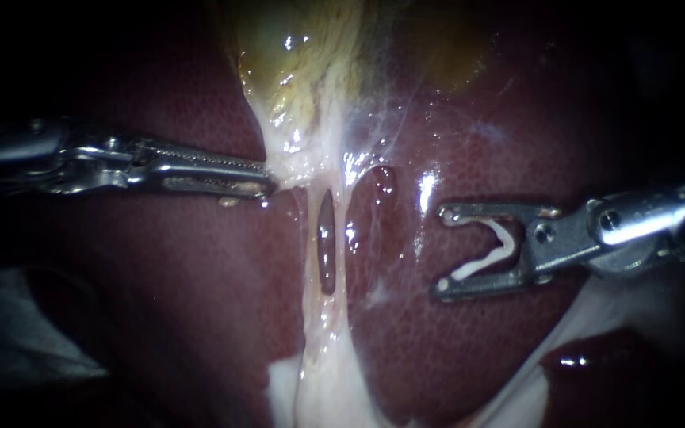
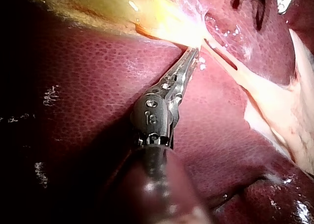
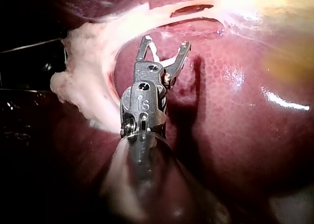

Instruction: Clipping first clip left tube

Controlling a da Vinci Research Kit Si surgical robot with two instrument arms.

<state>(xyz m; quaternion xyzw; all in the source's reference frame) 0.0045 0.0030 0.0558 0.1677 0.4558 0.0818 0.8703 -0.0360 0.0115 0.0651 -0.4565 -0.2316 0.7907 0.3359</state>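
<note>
Left instrument (image 1: 263, 187): is coming in from the left, its jaws clamping together on pale tissue at the lower end of the gallbladder (image 1: 311, 71); it seems to be holding the strands below taut.
Left tube (image 1: 308, 238): is running downward just below and beside those jaws, along the near edge of a dark slit; it is bare, with no clip on it.
Right tube (image 1: 342, 238): is running down the far edge of the same slit, lying between the left tube and the right instrument.
Right instrument (image 1: 444, 250): is hovering over the liver (image 1: 469, 349), apart from both tubes. Its jaws are standing apart and carrying a white clip (image 1: 469, 271), the open mouth facing the tubes.
Step in hand: the approach, as I am judging it; the clip is loaded but not yet placed.
Next move: is calling for the open jaws to pass the right tube and straddle the left tube alone, one jaw going through the slit, before closing.
Surface: the liver is glistening wet and looking soft under the tips.
Room: open liver is lying ahead of the clip, but the slit is looking narrow.
</note>
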